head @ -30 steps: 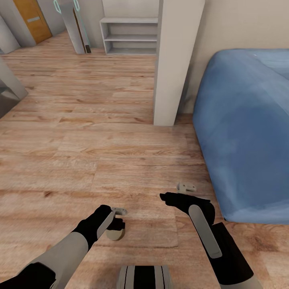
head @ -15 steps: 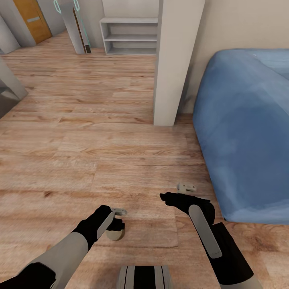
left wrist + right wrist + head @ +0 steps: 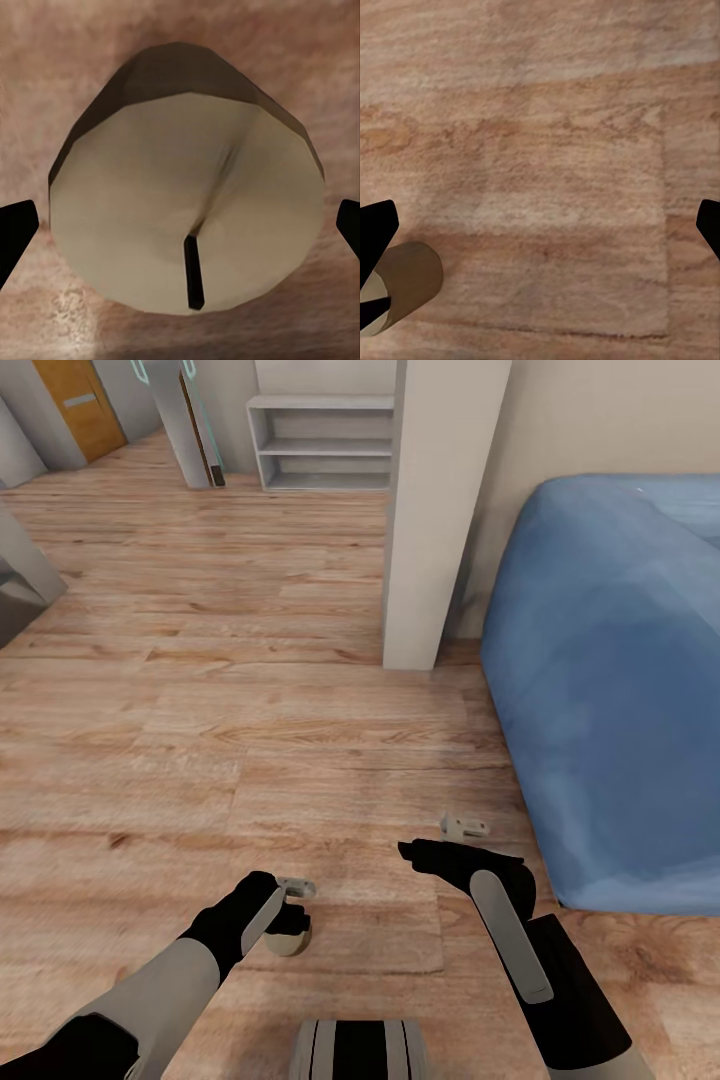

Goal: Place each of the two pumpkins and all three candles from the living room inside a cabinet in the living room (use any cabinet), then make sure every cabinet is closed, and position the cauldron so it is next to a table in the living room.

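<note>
One candle (image 3: 289,941), a stubby tan cylinder with a pale top and a dark wick, stands on the wooden floor under my left gripper (image 3: 293,905). In the left wrist view the candle (image 3: 187,202) lies between the two black fingertips (image 3: 15,240), which stand wide apart at its sides, open, with a small gap showing. My right gripper (image 3: 435,838) hovers open over bare floor to the right, and its wrist view catches the candle (image 3: 401,289) at one edge. The pumpkins, the cabinet and the cauldron are out of view.
A large blue upholstered piece (image 3: 610,690) fills the right side. A white pillar (image 3: 430,510) stands ahead beside it. Further back are a grey open shelf unit (image 3: 320,445) and an orange door (image 3: 75,405). Wooden floor (image 3: 200,710) stretches ahead and left.
The whole head view has shifted slightly, with the far shelf and door now a little higher in the picture. Both arms and the candle keep their places.
</note>
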Available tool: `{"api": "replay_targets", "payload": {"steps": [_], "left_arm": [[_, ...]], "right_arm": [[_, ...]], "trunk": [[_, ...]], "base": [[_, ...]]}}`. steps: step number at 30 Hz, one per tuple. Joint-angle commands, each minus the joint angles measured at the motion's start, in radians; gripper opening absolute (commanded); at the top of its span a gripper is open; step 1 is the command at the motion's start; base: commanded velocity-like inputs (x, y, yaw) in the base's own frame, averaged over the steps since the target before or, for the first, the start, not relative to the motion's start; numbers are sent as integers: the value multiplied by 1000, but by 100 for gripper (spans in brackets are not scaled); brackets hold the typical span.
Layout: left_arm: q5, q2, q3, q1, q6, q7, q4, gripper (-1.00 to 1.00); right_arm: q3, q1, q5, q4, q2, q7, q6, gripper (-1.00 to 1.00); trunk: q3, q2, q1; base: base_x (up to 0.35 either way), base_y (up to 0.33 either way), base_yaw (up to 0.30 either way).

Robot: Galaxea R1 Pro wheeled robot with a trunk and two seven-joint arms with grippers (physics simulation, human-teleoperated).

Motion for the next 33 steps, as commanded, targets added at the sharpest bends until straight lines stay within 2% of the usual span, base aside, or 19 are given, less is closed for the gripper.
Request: {"api": "replay_targets", "payload": {"steps": [1, 7, 10, 33], "left_arm": [[11, 1, -6, 0, 2, 8, -2, 100], [11, 1, -5, 0, 0, 6, -6, 100], [11, 1, -5, 0, -1, 5, -6, 100], [11, 1, -4, 0, -1, 4, -6, 100]], "right_arm": [[1, -1, -10, -1, 0, -10, 2, 100], [1, -1, -10, -1, 0, -10, 2, 100], [1, -1, -10, -1, 0, -10, 2, 100], [1, -1, -10, -1, -1, -10, 2, 100]], "trunk": [[-1, 0, 0], [-1, 0, 0], [-12, -1, 1], [-20, -1, 2]], "base": [[0, 0, 0], [0, 0, 0], [0, 0, 0], [0, 0, 0]]}}
